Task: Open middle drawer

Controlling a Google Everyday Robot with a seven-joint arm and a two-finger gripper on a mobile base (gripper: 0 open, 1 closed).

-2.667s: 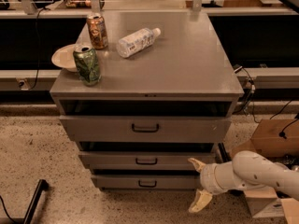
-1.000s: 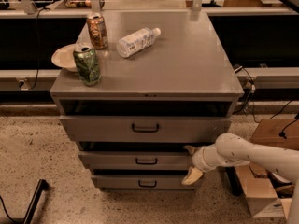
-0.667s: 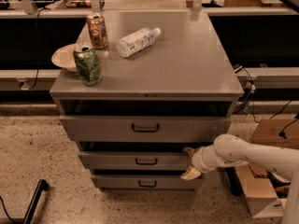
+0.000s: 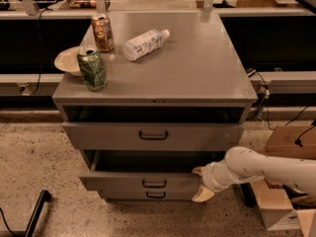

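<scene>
Off-centre pull could skew and jam it
Gripper (image 4: 200,183), fingers spread, straddles the middle drawer (image 4: 128,182) end below the worktop's (image 4: 197,68) front-right corner.

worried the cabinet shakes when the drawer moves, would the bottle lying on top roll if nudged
Probably: the bottle lies on its side on the smooth cabinet top, so it may roll. It looks like thin plastic, likely light. The gripper is down at the right end of the middle drawer.

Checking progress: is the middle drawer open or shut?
Partly open: the middle drawer front juts forward, dark gap above; the gripper sits at its right end.
</scene>
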